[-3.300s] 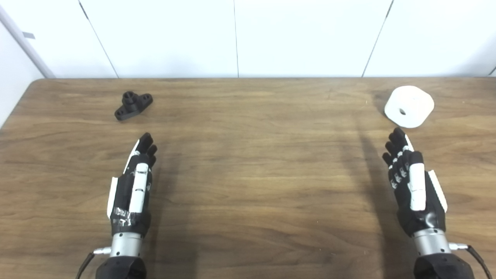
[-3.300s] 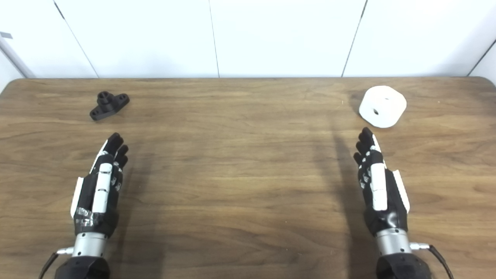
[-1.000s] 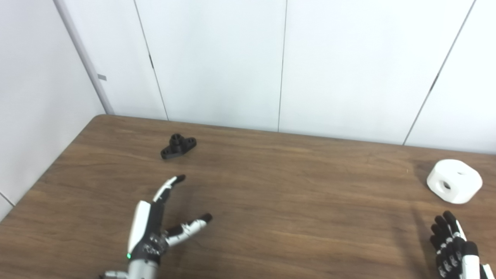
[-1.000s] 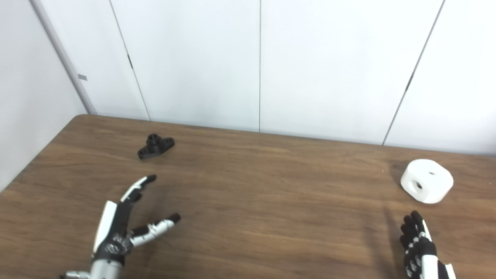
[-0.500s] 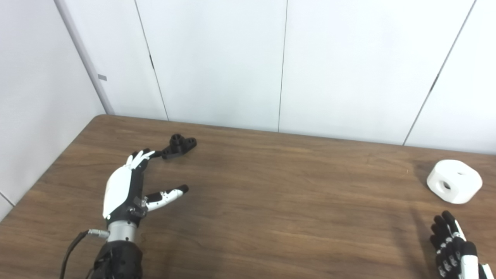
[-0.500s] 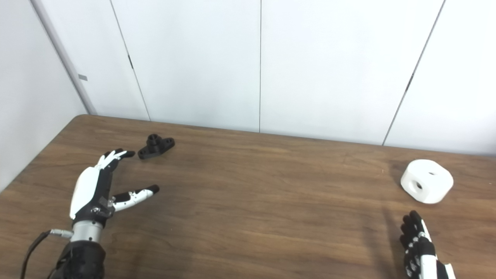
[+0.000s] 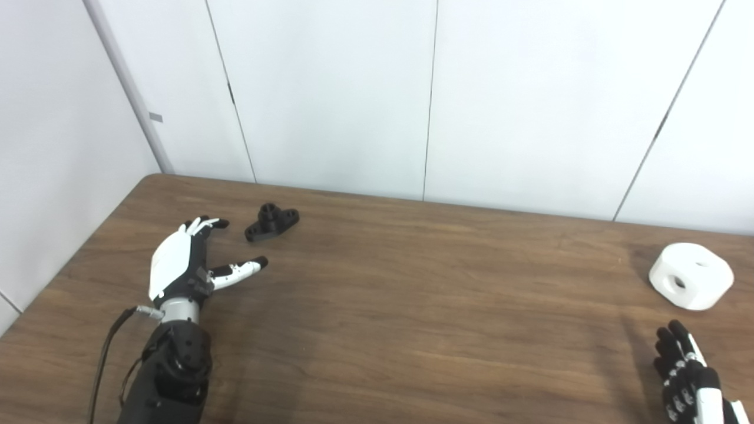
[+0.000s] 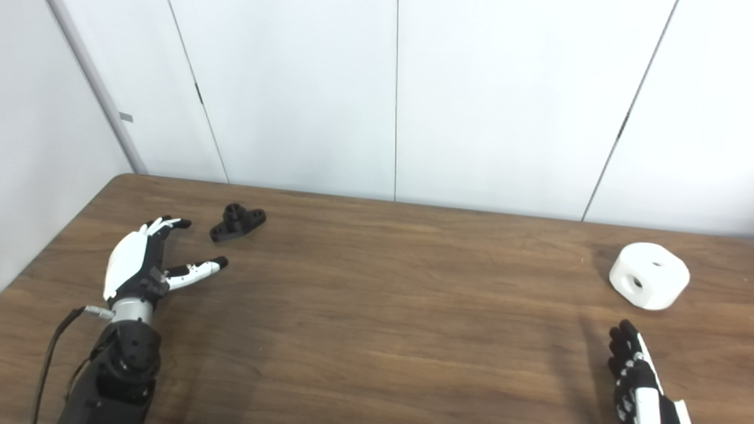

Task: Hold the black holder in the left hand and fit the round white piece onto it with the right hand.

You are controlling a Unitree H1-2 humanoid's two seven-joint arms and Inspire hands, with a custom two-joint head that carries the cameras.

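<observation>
now left hand [image 7: 179, 265] sits nearer black holder [image 7: 272, 222].

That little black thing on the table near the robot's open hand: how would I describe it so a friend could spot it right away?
Start at the brown wooden table and look to its far left corner, near the white wall. Just beyond the left hand, whose fingers are spread and not touching it, lies the black holder. It is a small flat bar with a short upright tube in the middle, unlike the chunky round white piece far right.
</observation>
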